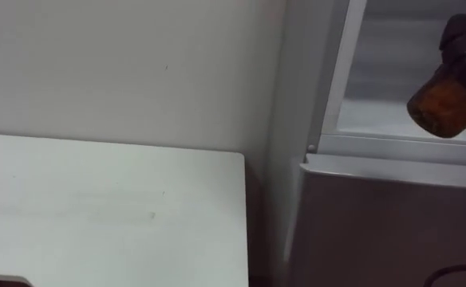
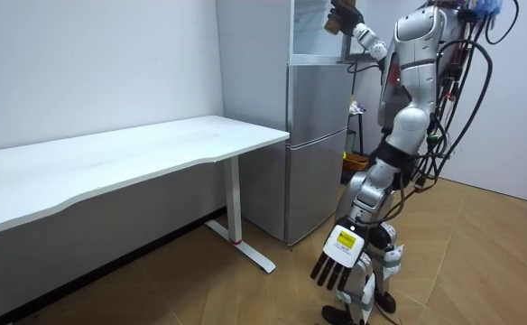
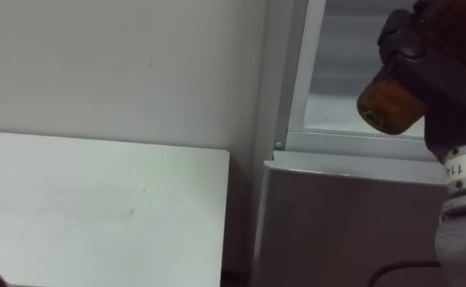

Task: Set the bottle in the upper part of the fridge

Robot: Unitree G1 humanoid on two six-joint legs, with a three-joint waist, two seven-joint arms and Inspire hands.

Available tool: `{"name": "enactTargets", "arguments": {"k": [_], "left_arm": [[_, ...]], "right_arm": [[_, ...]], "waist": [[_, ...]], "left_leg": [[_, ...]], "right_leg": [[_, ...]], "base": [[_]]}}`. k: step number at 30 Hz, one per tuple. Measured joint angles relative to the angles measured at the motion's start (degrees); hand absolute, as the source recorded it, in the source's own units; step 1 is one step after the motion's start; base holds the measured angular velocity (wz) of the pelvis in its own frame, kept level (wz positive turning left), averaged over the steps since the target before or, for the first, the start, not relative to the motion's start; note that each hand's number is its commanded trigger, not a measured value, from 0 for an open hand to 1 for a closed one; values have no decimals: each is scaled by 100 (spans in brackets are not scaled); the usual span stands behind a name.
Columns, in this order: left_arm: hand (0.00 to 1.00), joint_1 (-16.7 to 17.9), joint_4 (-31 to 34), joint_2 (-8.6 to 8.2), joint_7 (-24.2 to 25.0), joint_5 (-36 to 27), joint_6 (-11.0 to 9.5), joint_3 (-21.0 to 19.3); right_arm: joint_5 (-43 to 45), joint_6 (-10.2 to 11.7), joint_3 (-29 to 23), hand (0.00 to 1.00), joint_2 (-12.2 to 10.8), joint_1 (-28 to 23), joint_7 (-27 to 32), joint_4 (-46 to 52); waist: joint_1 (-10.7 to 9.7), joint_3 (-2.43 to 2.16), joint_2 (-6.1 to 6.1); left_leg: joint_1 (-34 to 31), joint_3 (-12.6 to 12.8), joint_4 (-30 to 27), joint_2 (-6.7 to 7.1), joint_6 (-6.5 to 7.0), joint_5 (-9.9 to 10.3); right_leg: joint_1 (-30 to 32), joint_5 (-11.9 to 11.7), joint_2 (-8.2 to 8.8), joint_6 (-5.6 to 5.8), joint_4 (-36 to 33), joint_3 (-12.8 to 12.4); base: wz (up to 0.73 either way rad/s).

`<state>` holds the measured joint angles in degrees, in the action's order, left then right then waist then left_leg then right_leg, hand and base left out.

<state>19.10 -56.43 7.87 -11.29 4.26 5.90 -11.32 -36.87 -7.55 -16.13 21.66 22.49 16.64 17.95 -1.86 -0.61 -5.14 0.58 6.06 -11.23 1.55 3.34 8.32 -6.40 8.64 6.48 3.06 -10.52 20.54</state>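
The brown bottle point(image 3: 388, 100) is hanging in the air at the open upper fridge point(image 3: 338, 76), tilted, with its round end pointing down and toward the camera. The right hand point(image 3: 448, 68) is gripping it, dark fingers wrapped around its body, which is probably why it is riding at a slant rather than upright. The arm is reaching high from the right so the bottle is clearing the sill above the lower door point(image 3: 337, 227). Whether the bottle is already past that sill or just in front of it cannot be told from here. The pale floor of the compartment is lying below it, and the bottle is not yet resting on it.

In the room view the robot is standing close to the fridge point(image 2: 318, 135), beside the white table point(image 2: 155, 149). The left hand point(image 2: 338, 257) is dangling low at its side, fingers straight and loose, holding nothing, idle.
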Motion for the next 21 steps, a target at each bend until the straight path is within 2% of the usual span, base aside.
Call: {"name": "enactTargets", "arguments": {"k": [4,12,21], "left_arm": [[0,3,5,-4,23,40,7,-103],[0,11,15,-3,21,50,26,-196],[0,-9,37,4,21,109,52,-190]], "right_arm": [[19,-3,-32,100,134,-140,8,-20],[21,-9,-45,100,342,-141,78,-141],[-104,-17,-46,100,346,-140,-7,-685]], "waist": [[-17,-2,-39],[-78,-3,-41],[-84,-2,-50]], "left_leg": [[-3,0,0,0,0,1],[-15,21,5,0,7,-4],[1,114,39,-29,16,-9]], "right_leg": [[9,0,1,0,-3,-1],[41,0,4,0,-1,-12],[48,-8,-15,-13,-3,-91]], "base": [[0],[0],[-6]]}}
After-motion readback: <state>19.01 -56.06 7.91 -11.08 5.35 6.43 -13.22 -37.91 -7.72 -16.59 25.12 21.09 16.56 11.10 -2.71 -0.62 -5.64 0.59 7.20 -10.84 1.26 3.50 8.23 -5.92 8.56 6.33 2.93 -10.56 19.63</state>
